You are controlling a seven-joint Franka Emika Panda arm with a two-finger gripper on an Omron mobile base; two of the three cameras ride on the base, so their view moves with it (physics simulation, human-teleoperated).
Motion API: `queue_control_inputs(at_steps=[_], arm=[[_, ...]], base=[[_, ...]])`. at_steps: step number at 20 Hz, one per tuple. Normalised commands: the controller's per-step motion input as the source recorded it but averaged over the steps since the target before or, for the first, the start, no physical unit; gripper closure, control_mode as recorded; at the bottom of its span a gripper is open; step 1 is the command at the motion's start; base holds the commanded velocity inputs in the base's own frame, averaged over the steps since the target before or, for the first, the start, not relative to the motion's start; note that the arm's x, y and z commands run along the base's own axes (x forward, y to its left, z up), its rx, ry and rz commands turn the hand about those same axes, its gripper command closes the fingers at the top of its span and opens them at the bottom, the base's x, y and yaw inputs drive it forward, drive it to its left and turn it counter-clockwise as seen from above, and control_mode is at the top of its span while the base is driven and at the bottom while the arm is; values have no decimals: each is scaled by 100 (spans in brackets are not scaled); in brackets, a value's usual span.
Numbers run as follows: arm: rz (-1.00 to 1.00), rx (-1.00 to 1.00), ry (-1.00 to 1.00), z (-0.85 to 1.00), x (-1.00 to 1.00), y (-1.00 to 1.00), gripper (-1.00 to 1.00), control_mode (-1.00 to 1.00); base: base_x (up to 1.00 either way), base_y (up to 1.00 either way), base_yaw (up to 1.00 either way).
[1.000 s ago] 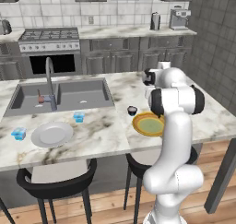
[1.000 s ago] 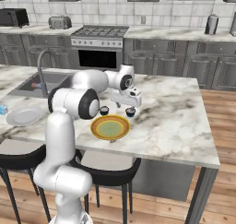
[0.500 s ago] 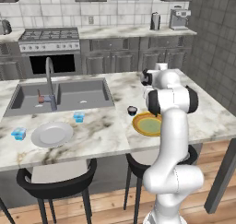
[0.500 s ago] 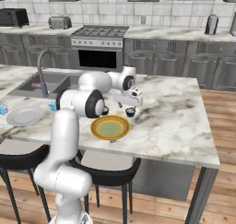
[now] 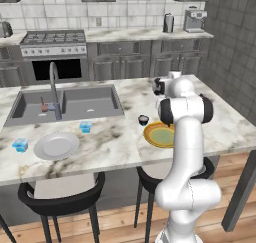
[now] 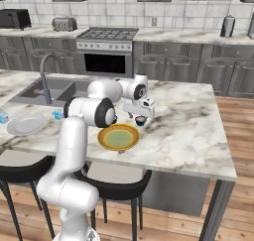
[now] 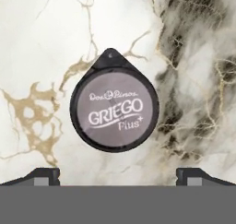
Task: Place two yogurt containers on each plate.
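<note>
Your claw (image 7: 118,174) is hanging over a dark yogurt cup (image 7: 114,107).
The cup is sitting on the tabletop (image 7: 193,57) beyond the wide-open fingers (image 7: 44,174), untouched.

The white arm is raised from the base, bent forward at its dark elbow joint and folded down over the marble counter (image 6: 188,131). The gripper (image 6: 140,114) is pointed straight down above the counter, its jaws spread wide with nothing held between them. The two dark fingertips (image 7: 44,176) are seen well apart.
</note>
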Motion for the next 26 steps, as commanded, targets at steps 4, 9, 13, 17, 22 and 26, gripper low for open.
queue_control_inputs(at_steps=[4, 9, 13, 17, 22, 26], arm=[[0, 0, 0, -16, 25, 0, -100, -100], [0, 0, 0, -13, 18, -2, -100, -100], [0, 0, 0, -17, 30, 0, -100, -100], [0, 0, 0, -18, 22, -2, -100, -100], [0, 0, 0, -18, 3, -4, -100, -100], [0, 0, 0, -18, 0, 0, -100, -100]], base=[[0, 0, 0], [0, 0, 0], [0, 0, 0], [0, 0, 0], [0, 0, 0], [0, 0, 0]])
